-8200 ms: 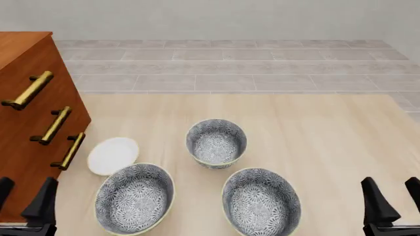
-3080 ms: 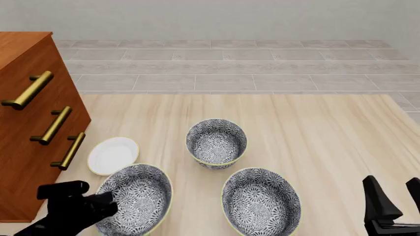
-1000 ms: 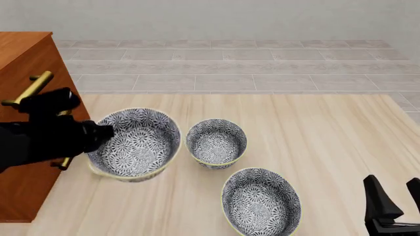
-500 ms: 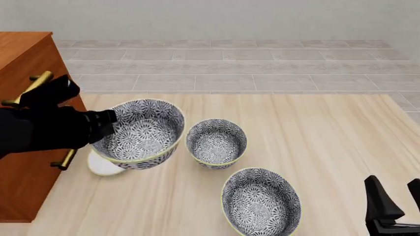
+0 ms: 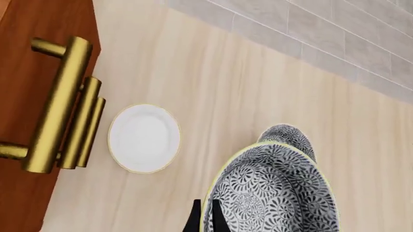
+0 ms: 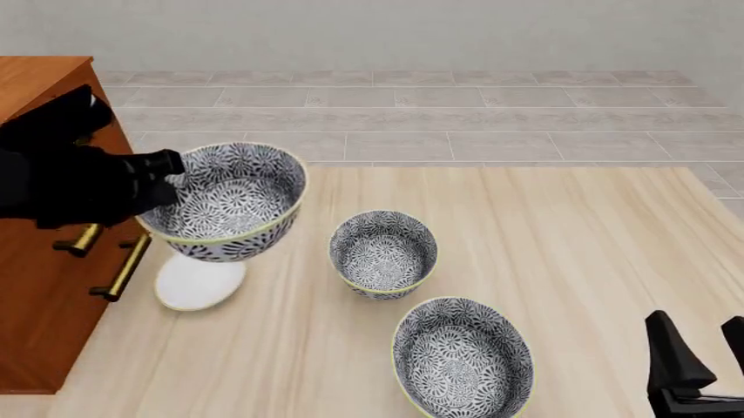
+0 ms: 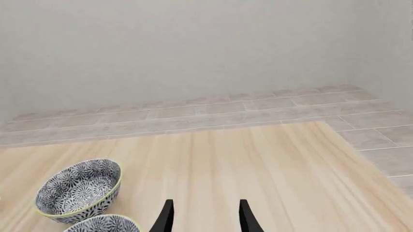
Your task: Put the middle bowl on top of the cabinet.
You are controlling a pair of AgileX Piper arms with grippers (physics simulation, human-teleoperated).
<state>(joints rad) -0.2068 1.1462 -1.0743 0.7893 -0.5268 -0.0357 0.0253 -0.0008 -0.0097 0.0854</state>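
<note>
One bowl (image 6: 223,203) is airborne beside the cabinet (image 6: 47,261), rim clenched in your left pincer (image 6: 160,178). Carry step; next, raise above the cabinet top.

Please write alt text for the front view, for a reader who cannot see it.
The left gripper holds a patterned bowl in the air beside the wooden cabinet, above a white plate. Two similar bowls stand on the table.

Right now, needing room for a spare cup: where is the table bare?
Bare: the table's right half, beyond the two resting bowls. Crowded: the left, with white plate, cabinet and lifted bowl.
</note>
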